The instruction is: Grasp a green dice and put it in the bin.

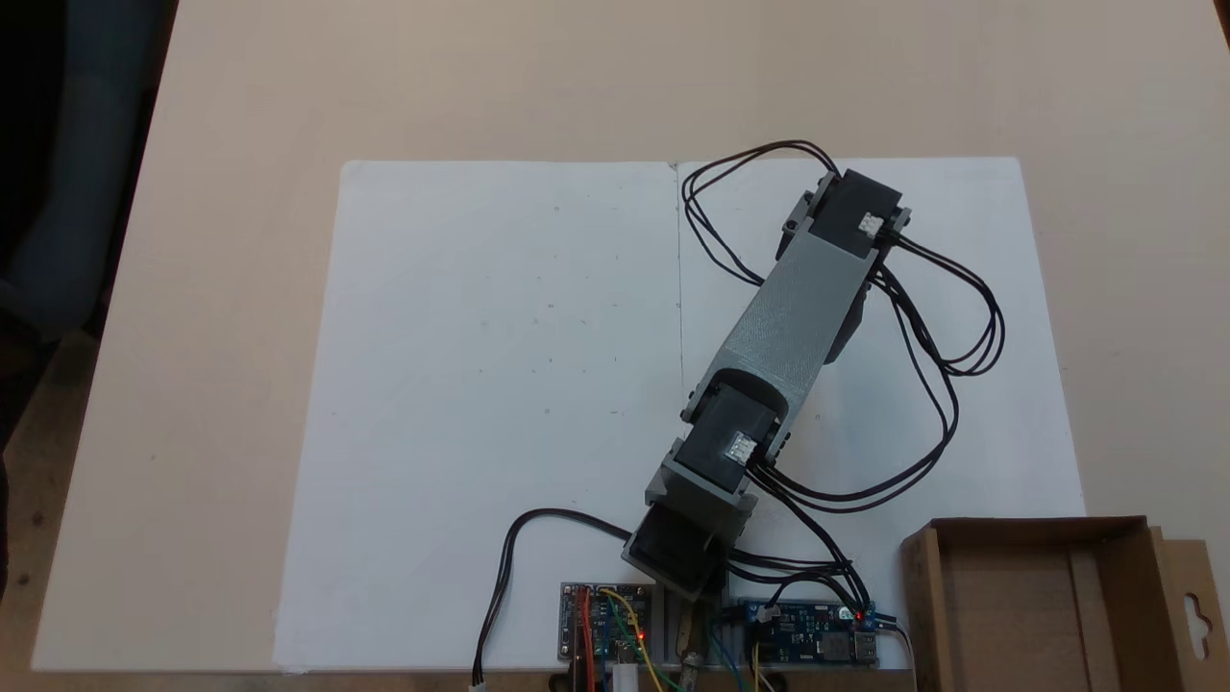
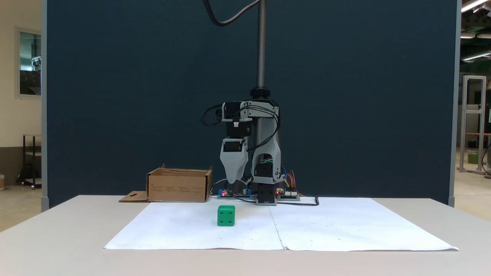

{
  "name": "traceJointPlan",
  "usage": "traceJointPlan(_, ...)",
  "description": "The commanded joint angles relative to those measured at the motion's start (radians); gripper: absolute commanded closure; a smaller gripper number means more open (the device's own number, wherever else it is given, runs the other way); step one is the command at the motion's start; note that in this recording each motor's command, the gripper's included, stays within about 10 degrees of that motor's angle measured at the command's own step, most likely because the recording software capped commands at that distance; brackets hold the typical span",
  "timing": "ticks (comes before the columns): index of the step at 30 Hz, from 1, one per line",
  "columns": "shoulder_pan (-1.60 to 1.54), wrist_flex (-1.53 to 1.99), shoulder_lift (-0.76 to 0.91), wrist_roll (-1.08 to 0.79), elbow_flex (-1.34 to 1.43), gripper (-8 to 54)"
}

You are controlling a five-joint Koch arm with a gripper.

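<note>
The green dice [image 2: 226,215] sits on the white paper, a little left of the paper's centre seam in a fixed view. My gripper [image 2: 231,180] points down at a slight tilt, hanging above the dice and slightly to its right, well apart from it. One grey tapered finger [image 2: 233,163] faces the camera and covers what lies behind it, so the jaws' gap is hidden. The bin [image 2: 178,189] is a brown cardboard box at the back left, beside the arm's base. From above, the bin [image 1: 927,596] lies at the bottom right, and the arm [image 1: 793,322] stretches up and to the right over the paper.
White paper sheets [image 1: 500,384] cover the middle of the beige table [image 1: 231,192]. Black cables [image 1: 947,384] loop to the right of the arm. Circuit boards [image 1: 605,625] lie at the base. A metal pole [image 2: 261,46] rises behind the arm.
</note>
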Motion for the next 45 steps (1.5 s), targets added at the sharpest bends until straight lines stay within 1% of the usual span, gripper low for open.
traceJointPlan(1,-0.008,-0.051,0.008,-0.095,-0.029,1.4)
traceJointPlan(12,-0.066,-0.218,-0.069,-0.094,-0.029,1.6)
traceJointPlan(45,-0.046,-0.327,-0.249,-0.115,-0.029,1.7)
